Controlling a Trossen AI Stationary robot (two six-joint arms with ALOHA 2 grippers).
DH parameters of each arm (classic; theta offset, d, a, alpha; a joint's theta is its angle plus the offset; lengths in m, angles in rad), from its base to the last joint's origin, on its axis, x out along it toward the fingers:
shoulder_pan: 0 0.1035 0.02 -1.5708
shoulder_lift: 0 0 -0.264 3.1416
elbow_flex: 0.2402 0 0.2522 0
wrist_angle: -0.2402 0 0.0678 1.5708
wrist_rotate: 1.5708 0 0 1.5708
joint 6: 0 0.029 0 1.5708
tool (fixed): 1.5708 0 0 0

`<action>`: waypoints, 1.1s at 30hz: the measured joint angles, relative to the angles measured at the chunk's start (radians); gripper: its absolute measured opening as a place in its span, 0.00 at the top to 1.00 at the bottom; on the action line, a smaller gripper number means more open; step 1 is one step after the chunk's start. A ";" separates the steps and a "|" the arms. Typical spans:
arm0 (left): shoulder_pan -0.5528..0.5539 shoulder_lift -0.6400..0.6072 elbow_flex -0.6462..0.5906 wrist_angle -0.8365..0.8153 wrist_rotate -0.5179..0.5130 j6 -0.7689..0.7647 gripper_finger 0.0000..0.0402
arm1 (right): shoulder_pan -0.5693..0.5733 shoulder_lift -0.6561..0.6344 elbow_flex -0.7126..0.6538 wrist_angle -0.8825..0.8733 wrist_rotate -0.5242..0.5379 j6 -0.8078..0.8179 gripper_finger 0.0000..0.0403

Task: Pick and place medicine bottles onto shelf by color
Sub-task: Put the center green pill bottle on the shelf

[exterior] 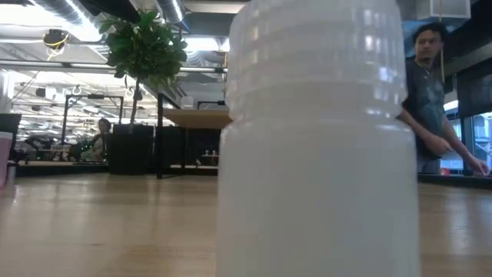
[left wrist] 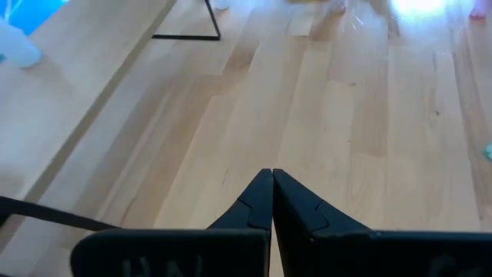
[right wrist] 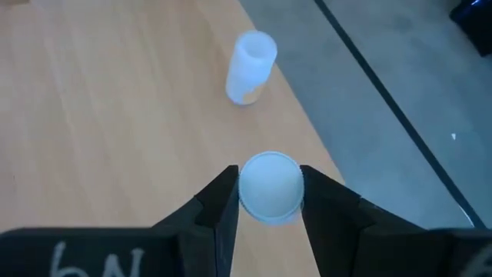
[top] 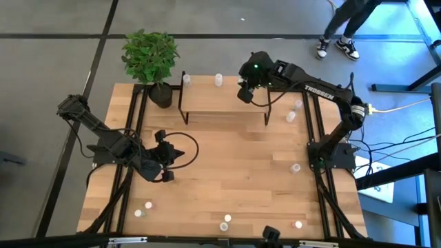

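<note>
My right gripper (top: 243, 95) hangs over the far right part of the shelf (top: 220, 103) and is shut on a white-capped medicine bottle (right wrist: 269, 187). Another white bottle (right wrist: 250, 65) stands upright on light wood close to the far edge. More bottles stand on the table: two by the shelf's right end (top: 294, 110), one at the right (top: 295, 167), several near the front edge (top: 226, 222). My left gripper (top: 178, 154) (left wrist: 272, 173) waits shut above the table's left middle with nothing in it. My right gripper pinches the bottle between its two fingers (right wrist: 223, 200), one on each opposite side of the round top (right wrist: 247, 192). The fingers come from above, slanting down toward the far edge. The white cap faces the wrist camera; the body below it is hidden by the cap.
A potted plant (top: 151, 58) stands at the table's far left corner beside the shelf. One whitish bottle (exterior: 319, 138) stands right before the low camera and fills its view. A person (exterior: 434, 92) stands beyond the table's far right.
</note>
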 joint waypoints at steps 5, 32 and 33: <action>0.000 0.000 0.000 0.000 -0.005 0.000 1.00 | -0.019 0.034 0.000 0.049 0.004 -0.010 0.68; -0.001 0.000 0.000 0.000 -0.226 -0.054 1.00 | -0.083 0.079 0.000 0.008 -0.015 0.043 0.68; -0.001 0.000 0.000 0.000 -0.226 -0.055 1.00 | -0.083 0.079 0.000 0.008 -0.016 0.043 0.68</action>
